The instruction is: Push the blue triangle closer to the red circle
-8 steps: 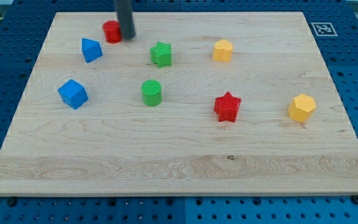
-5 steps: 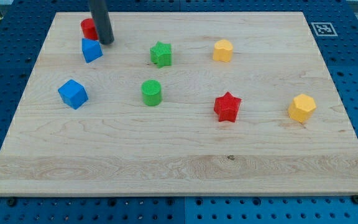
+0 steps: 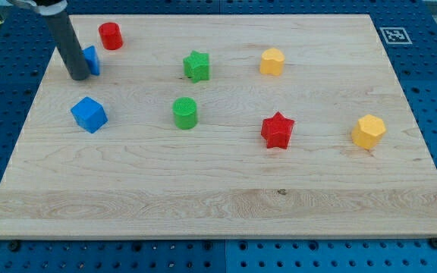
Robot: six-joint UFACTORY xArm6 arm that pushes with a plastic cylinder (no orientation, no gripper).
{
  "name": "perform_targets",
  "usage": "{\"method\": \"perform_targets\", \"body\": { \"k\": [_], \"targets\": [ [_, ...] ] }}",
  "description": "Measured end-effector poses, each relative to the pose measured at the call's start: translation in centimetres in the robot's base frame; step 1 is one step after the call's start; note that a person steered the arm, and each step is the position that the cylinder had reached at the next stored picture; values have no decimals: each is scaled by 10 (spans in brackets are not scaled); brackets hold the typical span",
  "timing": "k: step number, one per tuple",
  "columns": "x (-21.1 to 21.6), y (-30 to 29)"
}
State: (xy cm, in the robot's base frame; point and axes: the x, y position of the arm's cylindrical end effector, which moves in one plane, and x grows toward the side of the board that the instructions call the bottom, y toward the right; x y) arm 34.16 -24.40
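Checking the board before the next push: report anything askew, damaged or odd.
Nothing stands out. All eight blocks sit flat on the wooden board, none tipped or broken. My tip partly covers the blue triangle block from the view's left, below the red circle block.

Pale grained wood board (image 3: 226,182), ribbed matt plastic green cylinder (image 3: 185,112)

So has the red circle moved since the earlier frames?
Yes. The red circle has shifted toward the view's left, farther from the stationary green star.

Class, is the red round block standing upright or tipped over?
Upright: the red round block shows its flat top facing up, standing alone on the board.
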Motion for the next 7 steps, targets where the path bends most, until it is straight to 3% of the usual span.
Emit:
{"method": "perform_targets", "body": {
  "k": [2,4,6,7],
  "targets": [
    [10,-1],
    [-14,-1],
    [14,11],
    [-12,12]
  ]
}}
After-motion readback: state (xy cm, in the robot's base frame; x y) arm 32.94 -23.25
